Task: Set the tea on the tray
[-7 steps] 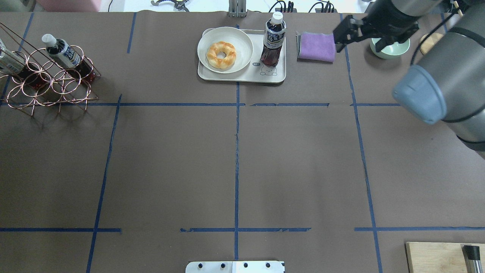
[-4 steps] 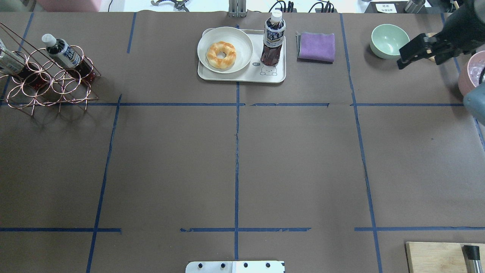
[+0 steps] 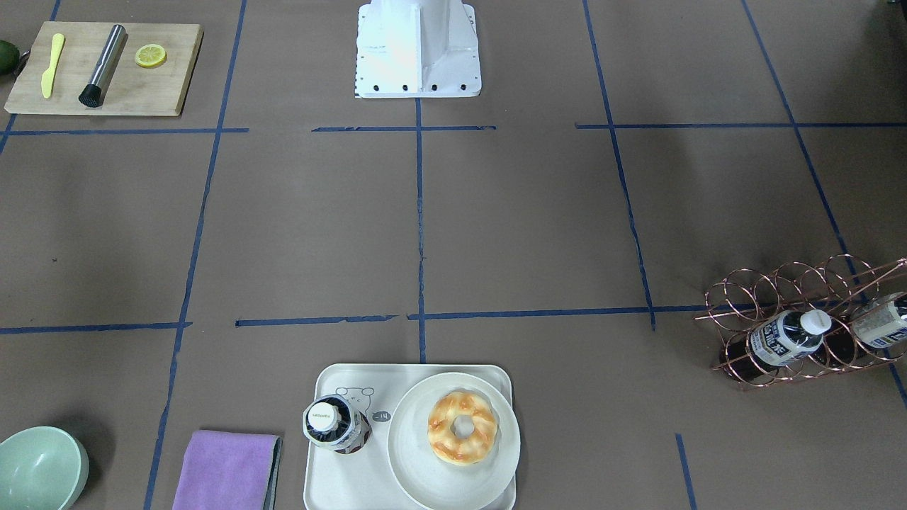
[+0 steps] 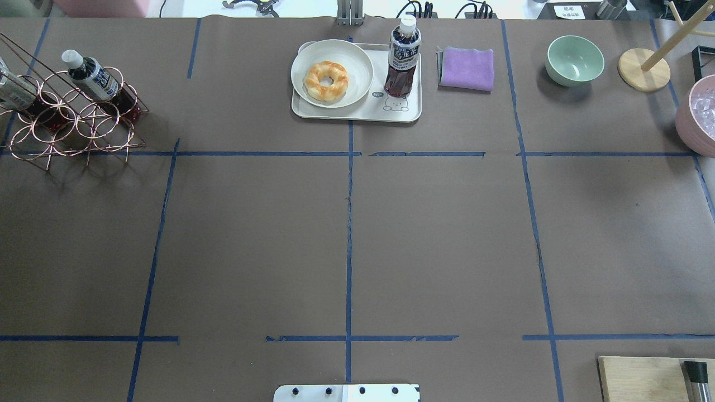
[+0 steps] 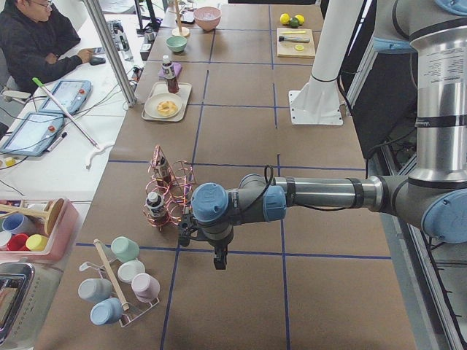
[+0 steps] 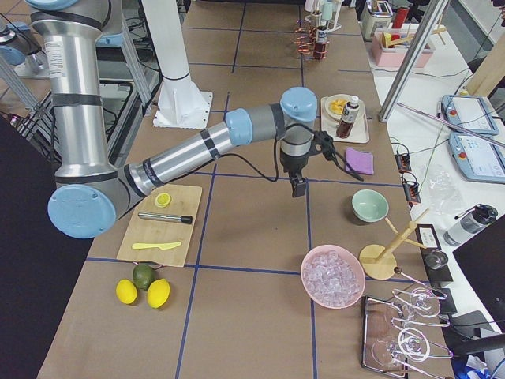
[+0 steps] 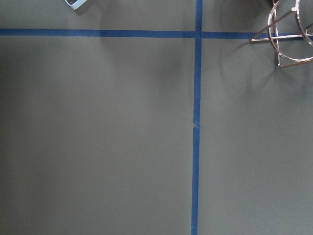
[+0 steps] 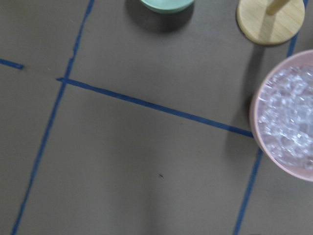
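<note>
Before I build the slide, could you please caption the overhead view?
Tea standing upright on the tray, beside a doughnut on a plate.

the table [image 4: 447, 251] is covered with brown paper and marked into squares by blue tape [image 4: 349, 223]. along the side far from the robot, a cream tray [image 4: 357, 113], a folded purple cloth [image 4: 467, 68] just beside it, a green bowl [image 4: 575, 60] and a round wooden stand base [image 4: 643, 70] are set. a pink bowl of ice [image 4: 690, 123] is placed at the right edge, a copper wire rack [image 4: 72, 125] at the far left, and a wooden board [image 4: 642, 379] at the near right corner.
</note>
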You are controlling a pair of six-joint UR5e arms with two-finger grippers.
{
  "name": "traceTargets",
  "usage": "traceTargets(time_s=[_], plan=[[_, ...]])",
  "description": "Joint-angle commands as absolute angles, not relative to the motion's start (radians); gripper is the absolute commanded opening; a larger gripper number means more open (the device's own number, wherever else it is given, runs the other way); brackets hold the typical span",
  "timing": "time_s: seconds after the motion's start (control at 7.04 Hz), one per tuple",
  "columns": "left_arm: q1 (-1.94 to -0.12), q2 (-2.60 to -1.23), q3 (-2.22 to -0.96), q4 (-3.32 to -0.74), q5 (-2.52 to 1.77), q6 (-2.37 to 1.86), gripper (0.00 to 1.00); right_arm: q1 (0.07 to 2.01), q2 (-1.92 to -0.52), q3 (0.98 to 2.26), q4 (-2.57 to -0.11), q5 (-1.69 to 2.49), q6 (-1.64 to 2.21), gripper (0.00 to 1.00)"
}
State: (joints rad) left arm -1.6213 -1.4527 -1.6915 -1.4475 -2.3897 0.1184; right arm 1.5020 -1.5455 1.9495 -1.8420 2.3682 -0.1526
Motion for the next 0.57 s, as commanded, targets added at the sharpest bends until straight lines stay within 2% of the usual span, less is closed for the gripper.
traceTargets(time_s=[0.0, 0.43], plan=[[-1.621, -1.453, -1.693, -1.448, -2.390, 0.118, 1.00, 1.652, -1.604, 1.783, -1.839, 2.402, -0.343, 1.00], [-1.621, -1.453, -1.697, -1.448, -2.390, 0.120, 1.00, 1.655, -1.644, 1.662, -1.693, 2.391, -0.328, 1.00]])
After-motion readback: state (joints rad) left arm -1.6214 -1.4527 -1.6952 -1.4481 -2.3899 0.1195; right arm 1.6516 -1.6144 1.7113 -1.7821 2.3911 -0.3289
